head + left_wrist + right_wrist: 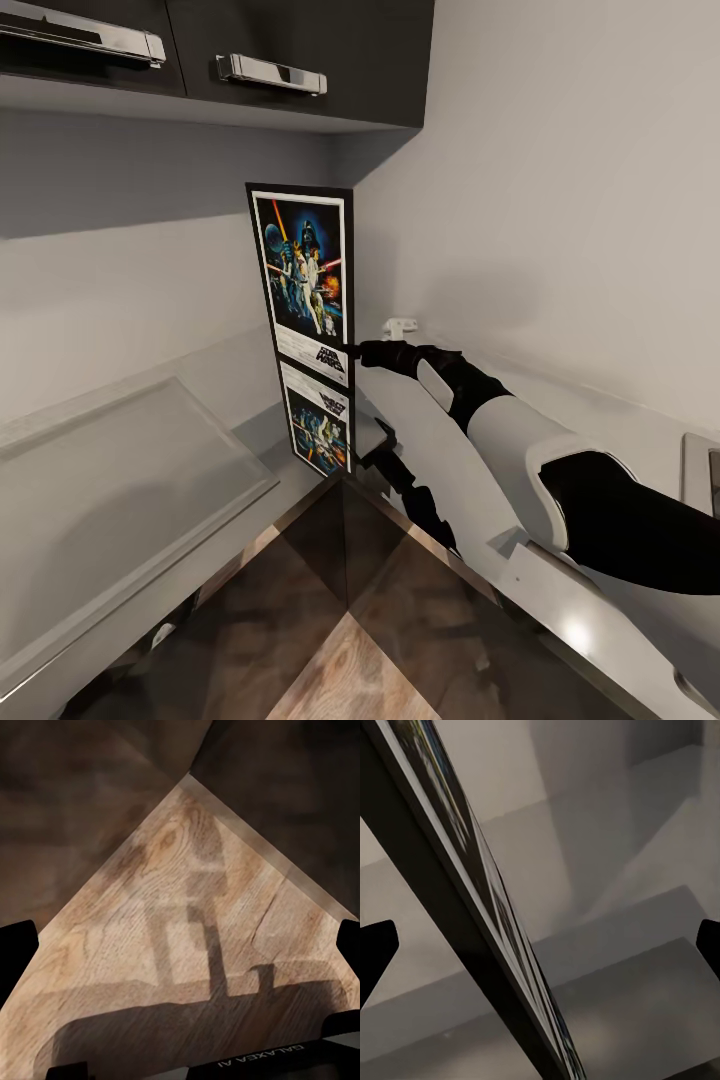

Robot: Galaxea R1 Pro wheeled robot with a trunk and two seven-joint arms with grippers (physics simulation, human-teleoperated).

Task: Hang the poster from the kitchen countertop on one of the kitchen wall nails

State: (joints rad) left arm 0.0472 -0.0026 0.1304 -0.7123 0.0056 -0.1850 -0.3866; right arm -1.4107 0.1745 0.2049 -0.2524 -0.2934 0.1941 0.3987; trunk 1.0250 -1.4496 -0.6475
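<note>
The poster [305,285] stands upright in the corner on the glossy tabletop [130,480], not yet lifted or hung, the right hand [352,351] reaching its lower edge with fingers wide apart around the frame, closed on nothing yet, by my guess

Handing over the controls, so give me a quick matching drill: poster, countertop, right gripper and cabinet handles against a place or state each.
1 poster
2 kitchen countertop
3 right gripper
4 cabinet handles

a chrome, high on the dark cabinets
b upright in the corner
c at the poster's lower edge
d pale grey, glossy

Pairs: 1-b, 2-d, 3-c, 4-a
</note>
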